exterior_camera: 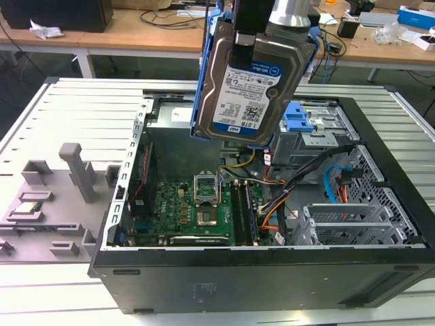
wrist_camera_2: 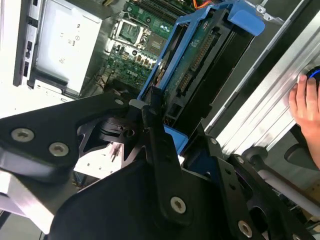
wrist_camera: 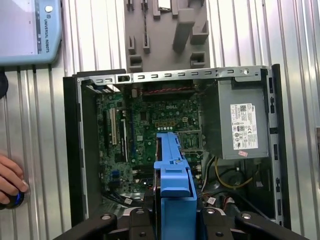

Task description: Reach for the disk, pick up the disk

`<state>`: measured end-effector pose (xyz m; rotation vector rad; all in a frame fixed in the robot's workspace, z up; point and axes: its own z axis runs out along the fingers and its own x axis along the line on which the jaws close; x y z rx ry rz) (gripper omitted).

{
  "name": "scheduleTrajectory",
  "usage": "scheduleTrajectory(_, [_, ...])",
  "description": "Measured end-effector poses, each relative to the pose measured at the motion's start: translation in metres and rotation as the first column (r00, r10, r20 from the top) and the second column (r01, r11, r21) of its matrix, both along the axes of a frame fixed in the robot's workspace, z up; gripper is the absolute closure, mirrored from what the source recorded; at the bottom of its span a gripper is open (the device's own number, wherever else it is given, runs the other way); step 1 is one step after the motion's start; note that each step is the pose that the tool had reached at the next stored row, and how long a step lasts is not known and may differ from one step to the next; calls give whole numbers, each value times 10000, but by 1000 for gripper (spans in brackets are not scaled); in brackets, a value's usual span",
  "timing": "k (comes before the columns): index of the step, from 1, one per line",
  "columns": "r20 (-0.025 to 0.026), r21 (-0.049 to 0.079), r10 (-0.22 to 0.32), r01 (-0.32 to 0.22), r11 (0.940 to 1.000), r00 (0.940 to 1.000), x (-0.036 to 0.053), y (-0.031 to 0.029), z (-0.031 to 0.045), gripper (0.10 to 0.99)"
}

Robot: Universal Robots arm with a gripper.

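**Disk held in the air above the open computer**

Black computer case [exterior_camera: 258, 278] lies nearest the exterior camera, on its side on a ribbed metal table [exterior_camera: 75, 102], with the open side up. This way the parts inside can be reached from above. In the first wrist view the green board [wrist_camera: 150, 135] takes the middle of the case, and the grey metal box [wrist_camera: 242, 122] with a white sticker sits at about 3 o'clock from it.

Next in size is the disk [exterior_camera: 250, 85]. In the exterior view it hangs at 12 o'clock over the board, well apart from the case, tilted, with the label toward the camera. I judge it is already picked up. Its blue side rails [wrist_camera_2: 172, 55] give the claw something to press on.

The gripper [wrist_camera_2: 160, 122] is closed narrow on the disk, its black fingers [wrist_camera_2: 152, 107] on the end of the blue frame.

A grey holder plate [exterior_camera: 54, 204] lies at 9 o'clock of the case.

Smallest, a person's hand [wrist_camera: 10, 180] rests on a control knob on the table, perhaps for steering the robot.
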<state>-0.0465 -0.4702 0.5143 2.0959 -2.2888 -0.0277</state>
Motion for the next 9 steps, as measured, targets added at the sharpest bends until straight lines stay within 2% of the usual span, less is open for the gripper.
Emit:
scheduleTrajectory(3, [0,0,1,-1,10000,10000,0,-115,-1,714])
scheduleTrajectory(9, [0,0,0,0,10000,10000,0,-282,-2,714])
